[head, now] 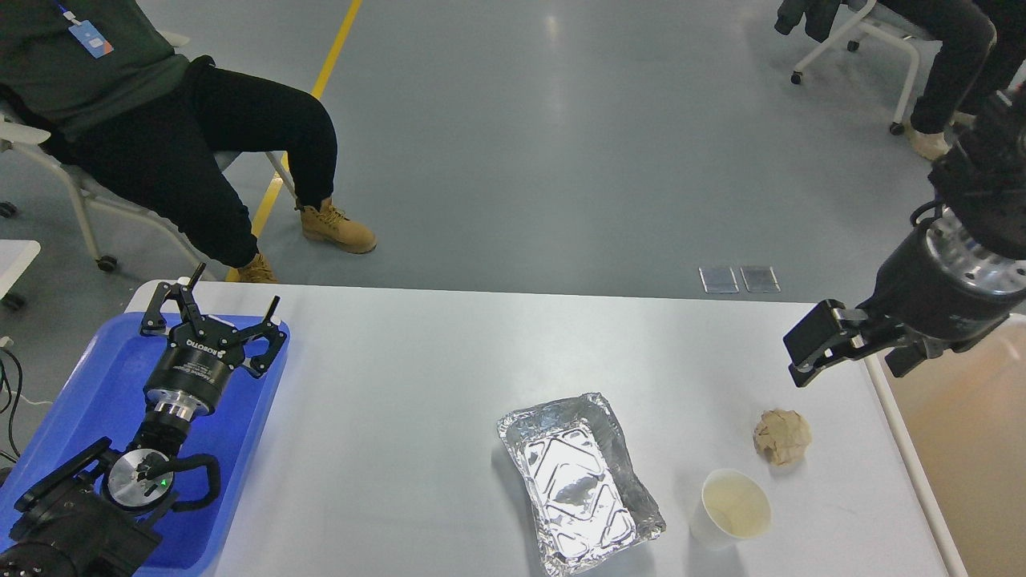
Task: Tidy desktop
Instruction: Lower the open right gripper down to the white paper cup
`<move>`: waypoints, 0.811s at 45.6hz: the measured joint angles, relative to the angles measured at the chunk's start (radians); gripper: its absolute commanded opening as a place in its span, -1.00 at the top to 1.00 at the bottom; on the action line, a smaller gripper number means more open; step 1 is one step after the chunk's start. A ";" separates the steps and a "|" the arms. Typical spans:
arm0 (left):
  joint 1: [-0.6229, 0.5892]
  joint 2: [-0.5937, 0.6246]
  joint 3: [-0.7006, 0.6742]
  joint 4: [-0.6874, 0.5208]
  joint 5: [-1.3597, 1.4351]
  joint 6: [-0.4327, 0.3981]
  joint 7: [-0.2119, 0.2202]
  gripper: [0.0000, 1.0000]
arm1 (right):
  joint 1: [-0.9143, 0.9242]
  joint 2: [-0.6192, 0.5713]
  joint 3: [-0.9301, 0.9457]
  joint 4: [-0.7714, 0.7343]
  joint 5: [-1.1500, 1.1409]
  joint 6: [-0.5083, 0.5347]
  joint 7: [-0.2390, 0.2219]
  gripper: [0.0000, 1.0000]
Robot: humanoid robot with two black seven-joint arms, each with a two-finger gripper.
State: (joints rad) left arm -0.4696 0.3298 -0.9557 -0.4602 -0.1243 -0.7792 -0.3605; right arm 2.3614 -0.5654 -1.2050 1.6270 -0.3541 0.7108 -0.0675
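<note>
The white-grey desktop (417,377) carries an empty foil tray (579,479), a white paper cup (733,509) and a crumpled brown paper ball (781,437), all in its near right part. My left gripper (234,290) is open and empty, over the far end of the blue plastic tray (96,377) at the left edge. My right gripper (808,349) hangs above the right side of the desktop, beyond and a little right of the paper ball, holding nothing. Its fingers are open.
A beige bin (970,449) with a white rim stands against the desktop's right edge. A seated person (160,120) is beyond the far left corner, and another sits on a chair (954,48) at the far right. Grey floor lies beyond.
</note>
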 measured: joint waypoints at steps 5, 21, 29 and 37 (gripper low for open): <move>0.000 0.000 0.000 0.000 0.000 0.000 0.000 -0.98 | -0.064 0.008 0.008 -0.008 -0.012 -0.045 0.000 -1.00; -0.001 0.000 0.000 0.000 0.000 0.000 -0.001 -0.98 | -0.313 0.015 0.050 -0.041 -0.064 -0.208 0.001 -1.00; 0.000 0.000 0.000 0.000 0.000 0.000 -0.001 -0.98 | -0.437 0.015 0.078 -0.054 -0.112 -0.284 0.001 -1.00; 0.000 0.000 0.000 0.000 0.000 0.000 -0.001 -0.98 | -0.523 0.011 0.108 -0.064 -0.136 -0.321 0.001 -1.00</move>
State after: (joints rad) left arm -0.4696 0.3298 -0.9557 -0.4602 -0.1244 -0.7788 -0.3619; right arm 1.8384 -0.5546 -1.0965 1.5629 -0.4899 0.3896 -0.0661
